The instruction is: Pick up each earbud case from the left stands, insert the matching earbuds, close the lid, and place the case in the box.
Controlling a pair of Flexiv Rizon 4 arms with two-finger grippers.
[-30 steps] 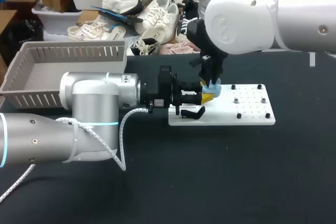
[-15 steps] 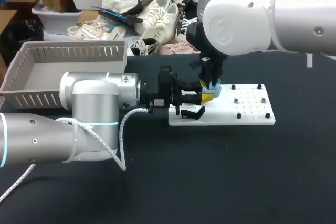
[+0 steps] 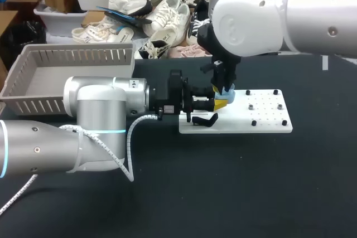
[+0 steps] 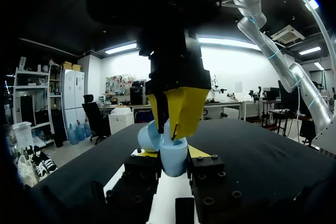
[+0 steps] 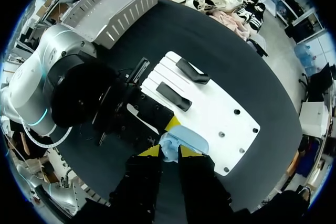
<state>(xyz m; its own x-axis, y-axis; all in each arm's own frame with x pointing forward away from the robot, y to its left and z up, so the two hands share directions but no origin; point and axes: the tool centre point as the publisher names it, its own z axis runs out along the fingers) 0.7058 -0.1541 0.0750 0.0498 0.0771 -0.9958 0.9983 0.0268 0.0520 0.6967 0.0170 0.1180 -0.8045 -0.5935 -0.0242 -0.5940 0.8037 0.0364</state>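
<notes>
Earbud case (image 4: 174, 157) (smooth, rounded, blue) gripped by left hand (image 4: 171, 153).

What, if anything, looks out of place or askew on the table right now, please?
Nothing stands out. The left gripper holds the light blue earbud case, lid open, above the white board, with the right gripper at it from above. The black stands sit on the board, and the grey basket stands upright.

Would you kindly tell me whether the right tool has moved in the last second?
No. The right tool stays at the same spot over the left end of the white board, right at the blue case.
</notes>
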